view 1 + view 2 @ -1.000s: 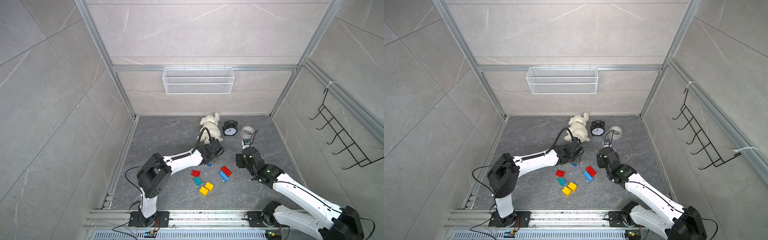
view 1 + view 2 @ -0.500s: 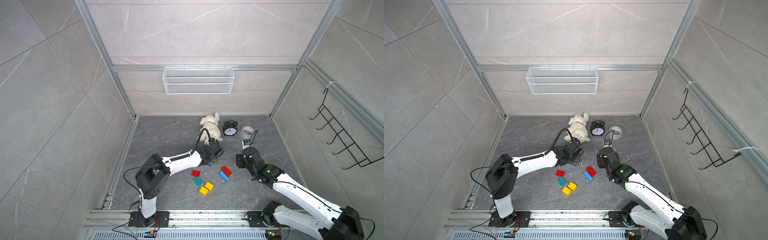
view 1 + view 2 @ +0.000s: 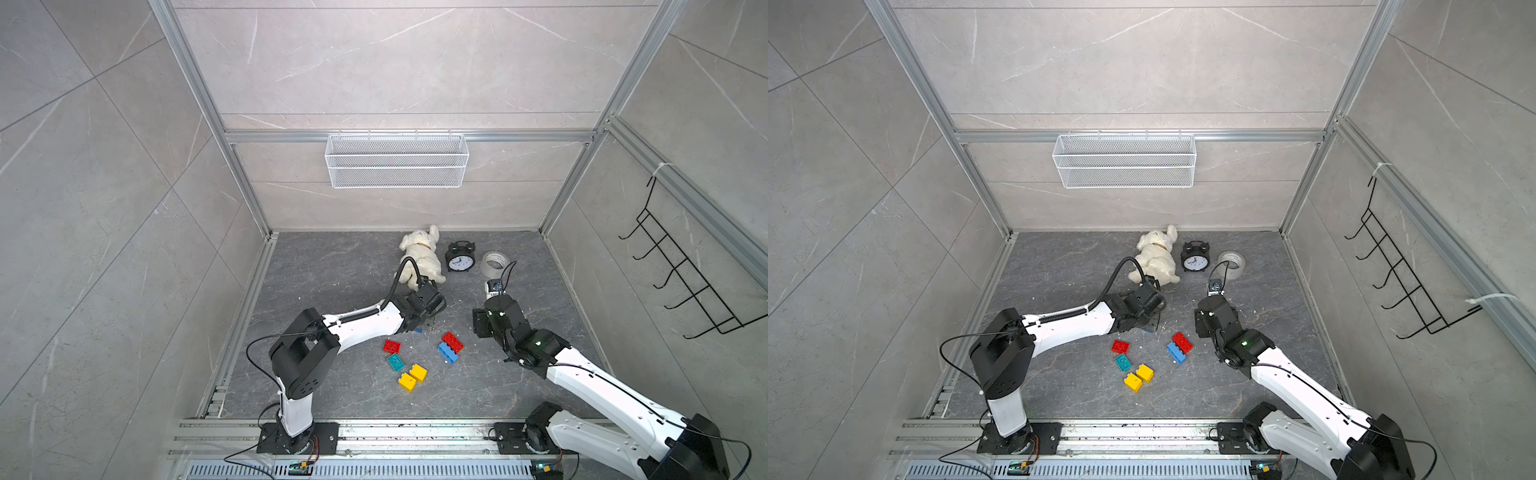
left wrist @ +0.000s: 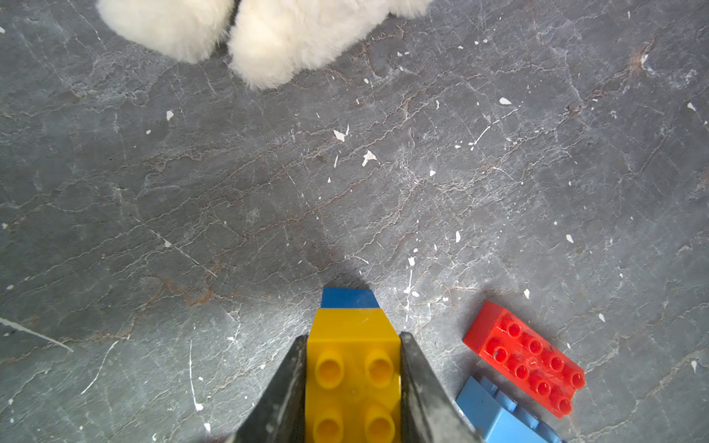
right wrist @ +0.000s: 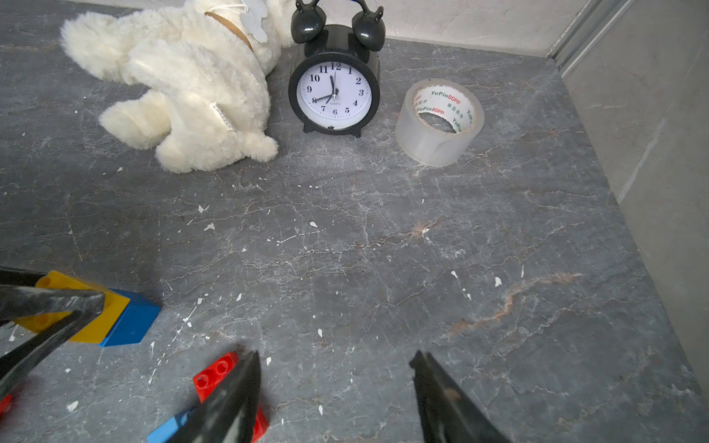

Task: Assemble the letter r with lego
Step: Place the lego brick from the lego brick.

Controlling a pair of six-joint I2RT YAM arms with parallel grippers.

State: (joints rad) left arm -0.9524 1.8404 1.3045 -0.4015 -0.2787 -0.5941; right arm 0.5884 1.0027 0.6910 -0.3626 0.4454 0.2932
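Grey stone floor [image 3: 332, 270]; left grip loaded.
In a top view: left gripper [image 3: 424, 326] at 10 o'clock of red eight-stud brick [image 3: 452, 341]. Left wrist: jaws clamp yellow four-stud plastic brick [image 4: 353, 368] joined to blue brick [image 4: 349, 298]. Right wrist: right gripper [image 5: 333, 356] spread, empty.

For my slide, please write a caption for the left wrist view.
Left gripper clamps a yellow brick joined to a blue brick.

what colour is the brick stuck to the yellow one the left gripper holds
Blue; the blue brick shows best in the right wrist view, against the yellow brick.
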